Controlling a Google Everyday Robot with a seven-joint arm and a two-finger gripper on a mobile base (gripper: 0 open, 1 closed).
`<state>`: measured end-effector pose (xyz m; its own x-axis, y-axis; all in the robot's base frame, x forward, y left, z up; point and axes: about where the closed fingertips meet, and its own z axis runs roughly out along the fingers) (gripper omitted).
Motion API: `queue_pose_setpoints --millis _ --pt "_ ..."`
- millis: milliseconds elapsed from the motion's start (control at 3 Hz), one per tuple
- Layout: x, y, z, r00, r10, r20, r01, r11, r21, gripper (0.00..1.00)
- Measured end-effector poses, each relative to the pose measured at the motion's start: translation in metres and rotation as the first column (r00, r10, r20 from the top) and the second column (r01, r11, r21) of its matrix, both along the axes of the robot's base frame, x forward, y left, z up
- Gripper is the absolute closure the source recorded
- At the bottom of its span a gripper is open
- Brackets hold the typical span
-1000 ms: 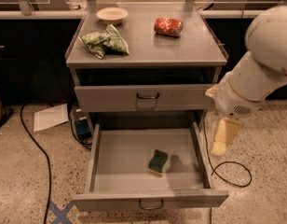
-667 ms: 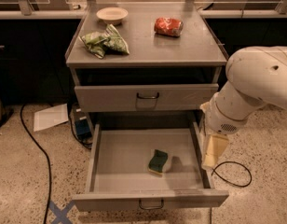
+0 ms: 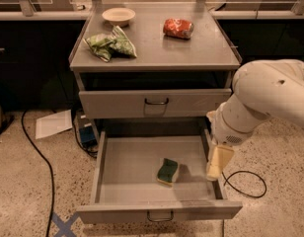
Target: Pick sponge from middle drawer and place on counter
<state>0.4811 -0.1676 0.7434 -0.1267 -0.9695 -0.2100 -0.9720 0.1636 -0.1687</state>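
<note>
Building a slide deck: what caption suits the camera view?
Robot's hand hangs at the open middle drawer's right wall, beside the sponge on its floor, below the counter.

Speckled terrazzo floor (image 3: 23, 191), dimly lit. Dark-fronted bench (image 3: 33, 48) spans the upper frame. Black cable (image 3: 41, 157) and paper sheet (image 3: 53, 124) lie left; blue tape (image 3: 63, 226) lower left.

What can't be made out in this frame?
Camera view:
- Gripper, at the middle drawer's right wall: touching it or not, unclear.
- Arm: cut off by the right edge.
- Upper drawer: contents hidden behind its shut front.
- Red can: label too small to read.
</note>
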Motion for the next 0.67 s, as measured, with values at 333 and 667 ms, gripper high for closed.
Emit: queue_pose_setpoints --millis 333,667 --pt "0.029 0.038 -0.030 0.9955 0.077 0.055 -0.082 0.993 0.083 0.00" --pt "0.054 0.071 -0.071 0.9673 0.244 0.068 -0.251 0.961 0.119 0.00"
